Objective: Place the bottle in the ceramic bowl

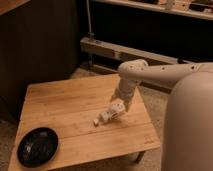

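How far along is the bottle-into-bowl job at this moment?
Done: nothing yet. The gripper is open, still well above the bottle, which lies on the right half of the wooden table. In hand: the approach; no lift is visible. Left: grasping the bottle, carrying it to the ceramic bowl at the table's front left corner and releasing it there.
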Controlling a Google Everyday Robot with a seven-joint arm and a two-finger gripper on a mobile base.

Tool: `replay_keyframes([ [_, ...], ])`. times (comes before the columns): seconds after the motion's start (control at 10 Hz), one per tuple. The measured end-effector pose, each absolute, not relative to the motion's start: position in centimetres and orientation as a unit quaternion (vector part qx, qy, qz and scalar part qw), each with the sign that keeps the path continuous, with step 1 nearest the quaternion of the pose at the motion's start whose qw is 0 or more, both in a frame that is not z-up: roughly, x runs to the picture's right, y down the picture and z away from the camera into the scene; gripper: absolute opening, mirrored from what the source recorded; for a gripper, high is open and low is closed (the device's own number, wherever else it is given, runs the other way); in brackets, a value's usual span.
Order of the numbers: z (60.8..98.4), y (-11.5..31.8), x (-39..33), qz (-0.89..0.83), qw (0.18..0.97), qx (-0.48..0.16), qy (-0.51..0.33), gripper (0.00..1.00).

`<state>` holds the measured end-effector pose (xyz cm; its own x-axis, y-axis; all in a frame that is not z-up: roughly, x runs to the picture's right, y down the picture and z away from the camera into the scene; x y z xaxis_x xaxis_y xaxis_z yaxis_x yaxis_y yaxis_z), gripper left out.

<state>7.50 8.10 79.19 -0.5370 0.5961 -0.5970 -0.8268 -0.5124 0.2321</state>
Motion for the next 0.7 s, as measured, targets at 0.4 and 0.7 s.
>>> replay_keyframes([
  [0.4,81.7,9.1,6.3,0.838,0.418,-0.236,0.259,0.65],
  [0.7,83.9,10.1,5.0,0.836,0.414,-0.241,0.267,0.65],
])
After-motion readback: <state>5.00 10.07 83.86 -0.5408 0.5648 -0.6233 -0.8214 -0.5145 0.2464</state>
